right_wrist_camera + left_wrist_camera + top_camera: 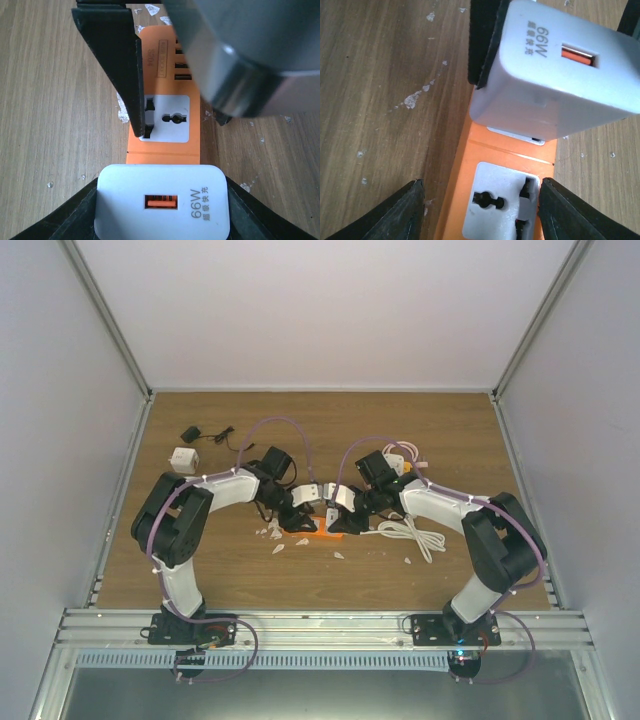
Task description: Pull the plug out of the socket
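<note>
Right gripper [162, 202] clenches the white 66W charger block [555, 75] plugged into the orange plastic power strip [165, 152]; left gripper [482, 212] straddles that strip, unclamped — pulling may drag the strip up too.

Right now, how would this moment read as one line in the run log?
left end effector: open, astride power strip | right end effector: shut on charger | unplugged: cannot tell

The left arm [185, 515] and right arm [490, 530] bend inward, wrists nearly meeting down low. The left gripper [480, 197] is spread wide; the right gripper [162, 200] clamps the white plug [162, 220]
</note>
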{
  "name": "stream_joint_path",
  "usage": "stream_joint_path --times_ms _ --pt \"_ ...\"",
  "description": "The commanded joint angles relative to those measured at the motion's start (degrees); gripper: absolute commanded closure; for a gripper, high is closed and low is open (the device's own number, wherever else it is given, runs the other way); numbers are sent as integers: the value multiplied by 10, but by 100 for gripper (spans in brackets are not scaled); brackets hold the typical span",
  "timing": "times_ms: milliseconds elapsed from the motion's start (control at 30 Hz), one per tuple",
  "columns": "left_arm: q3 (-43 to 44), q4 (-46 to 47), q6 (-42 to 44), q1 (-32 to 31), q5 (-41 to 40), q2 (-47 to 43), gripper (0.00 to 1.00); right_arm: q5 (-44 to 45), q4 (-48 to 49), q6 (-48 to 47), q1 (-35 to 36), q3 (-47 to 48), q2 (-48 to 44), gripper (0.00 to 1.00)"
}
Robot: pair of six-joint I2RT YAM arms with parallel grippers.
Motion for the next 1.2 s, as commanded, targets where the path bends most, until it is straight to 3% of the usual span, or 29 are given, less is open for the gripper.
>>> stream_joint_path --times_ms 0,567,1167 --pt "-17 32 6 -6 -19 10 38 -11 4 1 6 1 -12 50" --pt "-56 47 26 -8 -76 10 49 -39 3 13 6 10 -28 58" --pt "-58 47 27 -8 -80 18 50 -55 -10 19 -5 10 -62 60"
